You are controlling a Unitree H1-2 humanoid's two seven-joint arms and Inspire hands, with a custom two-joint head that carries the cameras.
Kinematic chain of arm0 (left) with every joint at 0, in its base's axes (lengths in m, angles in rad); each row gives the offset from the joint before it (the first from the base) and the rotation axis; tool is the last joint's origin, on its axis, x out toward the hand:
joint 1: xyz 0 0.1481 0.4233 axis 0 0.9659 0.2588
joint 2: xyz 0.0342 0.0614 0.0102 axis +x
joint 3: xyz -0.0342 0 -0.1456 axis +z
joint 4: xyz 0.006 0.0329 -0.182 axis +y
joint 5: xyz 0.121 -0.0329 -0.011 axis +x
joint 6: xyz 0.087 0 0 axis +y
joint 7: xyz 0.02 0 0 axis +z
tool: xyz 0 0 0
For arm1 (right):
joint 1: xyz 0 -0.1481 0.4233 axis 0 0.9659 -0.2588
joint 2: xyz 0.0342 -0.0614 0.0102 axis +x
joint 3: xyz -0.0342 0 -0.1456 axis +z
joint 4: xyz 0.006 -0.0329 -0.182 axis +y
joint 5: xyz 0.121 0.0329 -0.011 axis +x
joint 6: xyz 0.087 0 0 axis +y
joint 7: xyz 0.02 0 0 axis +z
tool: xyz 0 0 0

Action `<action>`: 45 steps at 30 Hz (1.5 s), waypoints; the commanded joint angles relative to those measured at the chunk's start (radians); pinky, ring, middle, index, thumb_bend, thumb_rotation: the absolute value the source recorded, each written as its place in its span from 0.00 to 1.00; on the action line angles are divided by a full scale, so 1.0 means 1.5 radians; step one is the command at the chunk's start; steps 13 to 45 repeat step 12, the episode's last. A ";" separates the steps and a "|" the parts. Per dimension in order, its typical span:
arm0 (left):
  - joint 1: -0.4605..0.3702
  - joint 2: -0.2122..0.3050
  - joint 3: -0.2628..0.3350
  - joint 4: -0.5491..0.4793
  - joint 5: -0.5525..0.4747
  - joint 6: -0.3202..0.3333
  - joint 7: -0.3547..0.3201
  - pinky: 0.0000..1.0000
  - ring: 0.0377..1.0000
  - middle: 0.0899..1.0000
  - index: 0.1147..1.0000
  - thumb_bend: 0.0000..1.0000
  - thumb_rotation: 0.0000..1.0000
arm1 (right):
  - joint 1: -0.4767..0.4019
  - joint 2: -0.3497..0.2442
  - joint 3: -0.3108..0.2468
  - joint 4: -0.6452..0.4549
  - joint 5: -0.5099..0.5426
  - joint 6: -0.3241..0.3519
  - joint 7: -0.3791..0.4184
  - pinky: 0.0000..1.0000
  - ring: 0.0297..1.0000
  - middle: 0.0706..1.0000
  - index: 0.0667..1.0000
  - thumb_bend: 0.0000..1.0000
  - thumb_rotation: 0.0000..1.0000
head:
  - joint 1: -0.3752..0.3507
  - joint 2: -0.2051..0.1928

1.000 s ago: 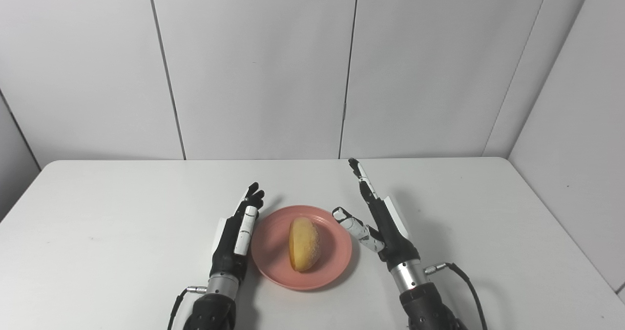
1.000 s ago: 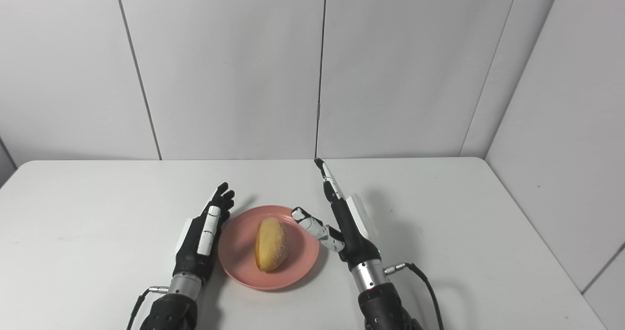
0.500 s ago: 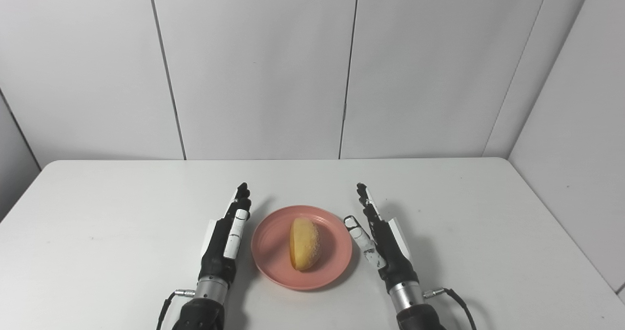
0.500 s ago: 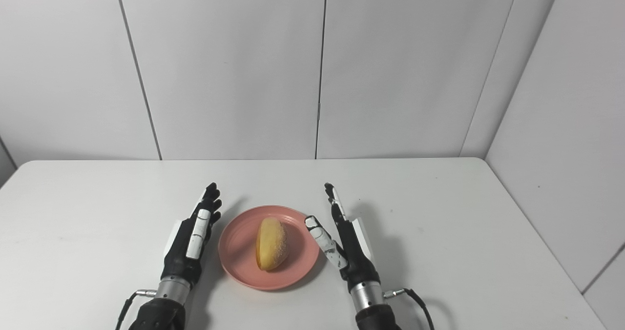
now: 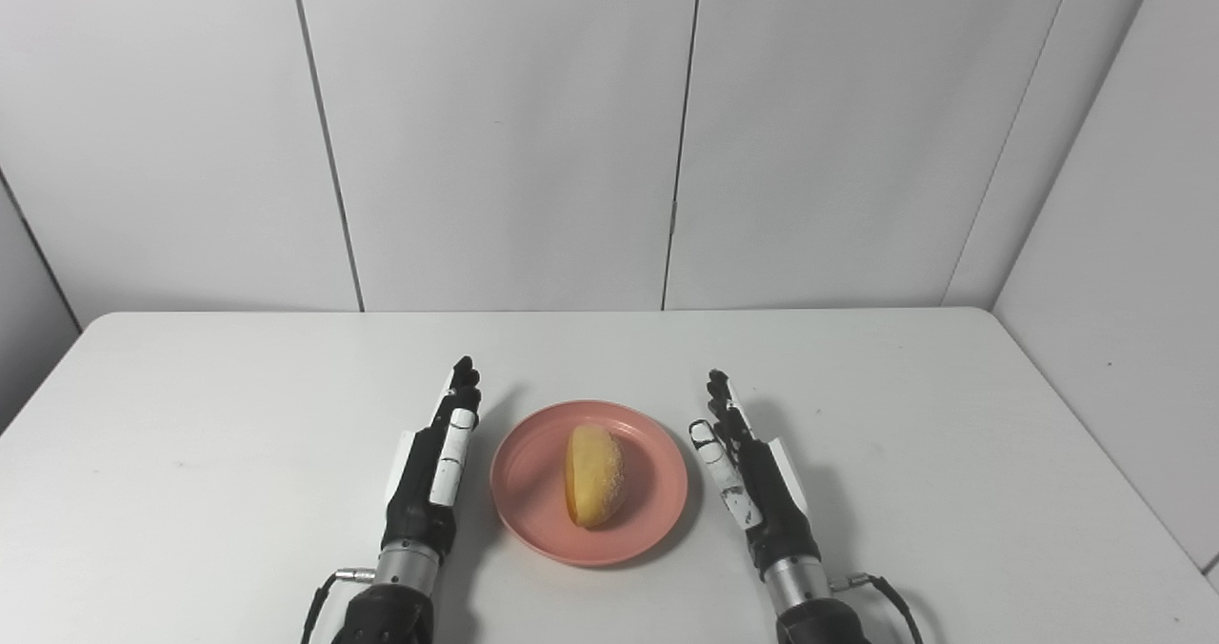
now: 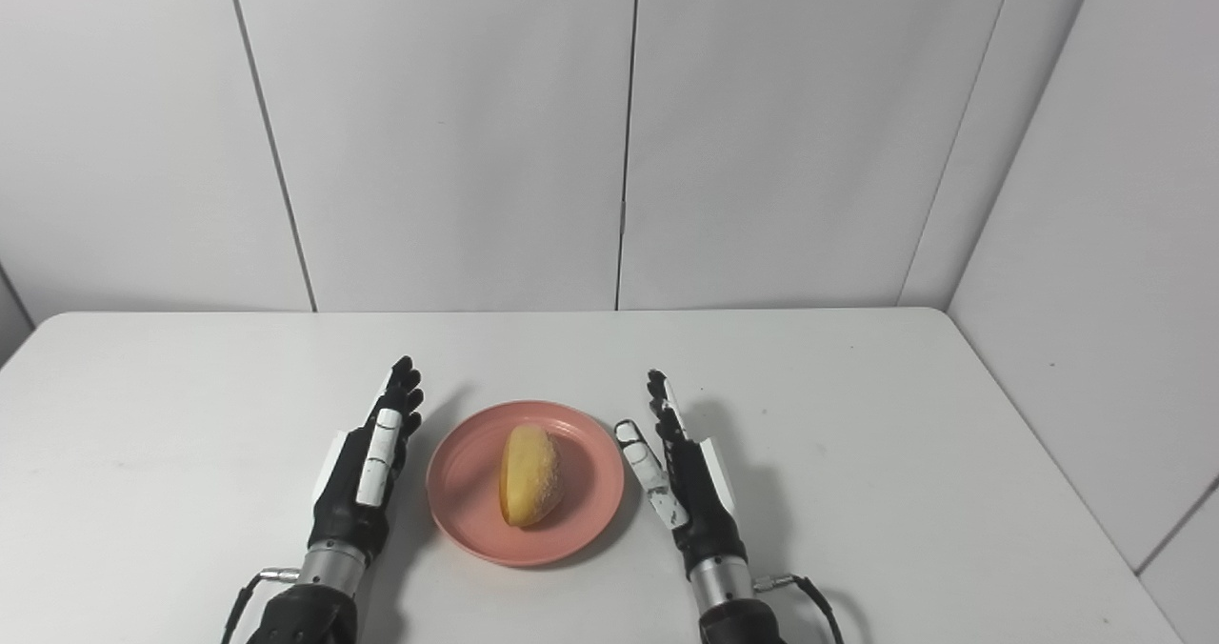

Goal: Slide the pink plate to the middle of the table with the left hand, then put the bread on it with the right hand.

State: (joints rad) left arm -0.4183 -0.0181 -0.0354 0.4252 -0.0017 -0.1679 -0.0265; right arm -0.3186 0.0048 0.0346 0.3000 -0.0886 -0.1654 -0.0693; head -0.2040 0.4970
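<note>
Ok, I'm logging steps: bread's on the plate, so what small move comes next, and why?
Probably just draw both arms back to rest. The bread lies on the pink plate mid-table, and the left hand and right hand flank it open, touching nothing.

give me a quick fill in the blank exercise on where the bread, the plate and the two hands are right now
1. The bread lies on the ____ plate.
2. The plate sits between the left hand and the ____ hand.
3. Both hands are open and hold ____.
4. The plate rests on the white ____.

Missing words: pink; right; nothing; table
</note>
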 commanded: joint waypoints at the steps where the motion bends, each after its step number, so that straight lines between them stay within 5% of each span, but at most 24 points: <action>1: 0.003 -0.005 0.000 -0.010 -0.009 -0.002 -0.008 1.00 1.00 1.00 1.00 0.76 1.00 | -0.020 0.008 -0.005 -0.007 0.011 -0.022 0.000 1.00 1.00 1.00 1.00 0.63 0.95 | 0.000 0.001; 45: 0.004 -0.004 0.002 -0.006 -0.014 -0.002 -0.018 1.00 1.00 1.00 1.00 0.77 1.00 | -0.027 0.014 -0.025 -0.008 0.055 -0.012 0.010 1.00 1.00 1.00 1.00 0.62 0.93 | -0.001 0.000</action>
